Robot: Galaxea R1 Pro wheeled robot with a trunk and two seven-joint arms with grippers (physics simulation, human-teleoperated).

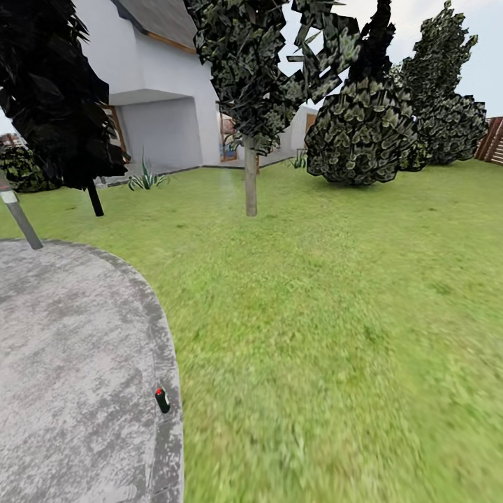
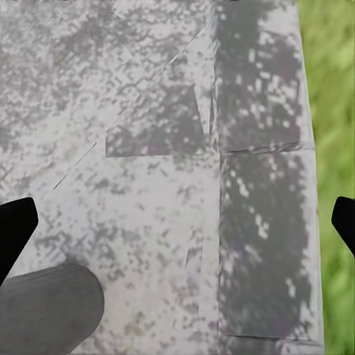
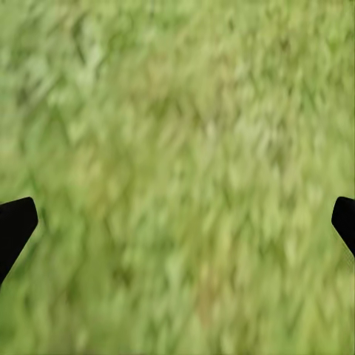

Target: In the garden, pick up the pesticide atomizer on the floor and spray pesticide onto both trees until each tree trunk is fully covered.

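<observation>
Near the curved edge of the grey paved patch (image 1: pixel 77 363), well below and to the left of the head view's centre, stands a small dark bottle with a red top (image 1: pixel 162 399), which I take to be the pesticide atomizer; it looks upright or slightly tilted, too small to say more; the lawn (image 1: pixel 335 314) spreads beyond it to a slim pale tree trunk (image 1: pixel 250 178) under dark foliage, with round shrubs (image 1: pixel 363 133), a white house (image 1: pixel 168 84) and a strip of brown fence (image 1: pixel 492 140) farther off; the left gripper (image 2: pixel 177 222) hangs over paving beside a grass border, its dark fingertips (image 2: pixel 16 225) at the frame's edges and wide apart, released and empty; the right gripper (image 3: pixel 177 222) is likewise spread wide, over blurred grass, holding nothing; the pickup is not yet begun; the risks, as I judge them, are that the base rolls up and knocks the light bottle over or off the paving edge, that a descending finger tips it before the jaws close, and that a trunk this thin is missed by the spray.
</observation>
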